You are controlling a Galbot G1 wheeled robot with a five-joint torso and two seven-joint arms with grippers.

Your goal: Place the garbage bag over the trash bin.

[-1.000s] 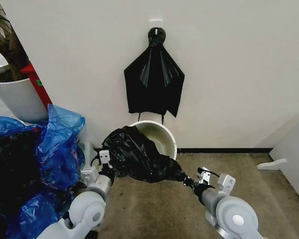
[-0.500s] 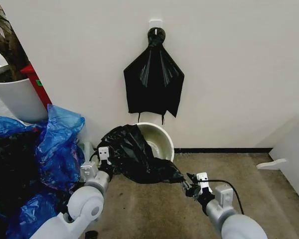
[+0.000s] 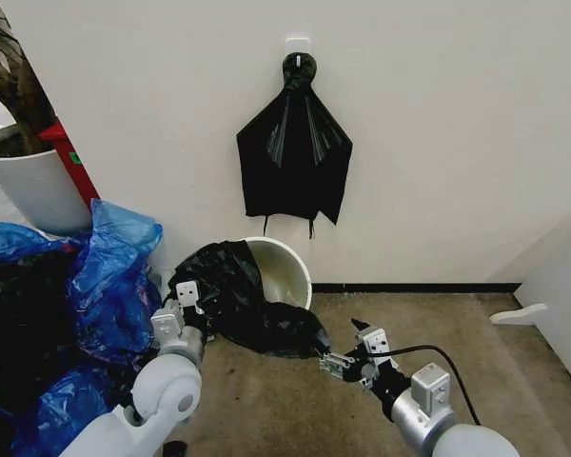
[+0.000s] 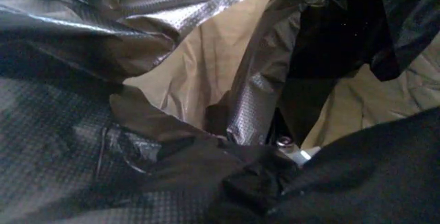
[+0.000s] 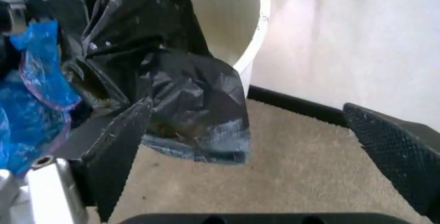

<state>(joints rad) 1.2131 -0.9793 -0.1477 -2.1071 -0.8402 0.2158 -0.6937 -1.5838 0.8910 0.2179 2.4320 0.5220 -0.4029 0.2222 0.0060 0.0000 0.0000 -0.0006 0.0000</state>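
Bag (image 3: 243,300) drapes over the bin's (image 3: 287,271) left rim and hangs above the floor (image 3: 457,333) — the left pincer (image 3: 192,307) clamps its left edge, the right pincer (image 3: 347,350) hangs spread apart just beside it, gripping nothing.

The left arm reaches forward, its left gripper (image 3: 192,307) closed on the garbage bag (image 3: 240,297). The right arm extends low, its right gripper (image 3: 350,348) spread wide and holding nothing.
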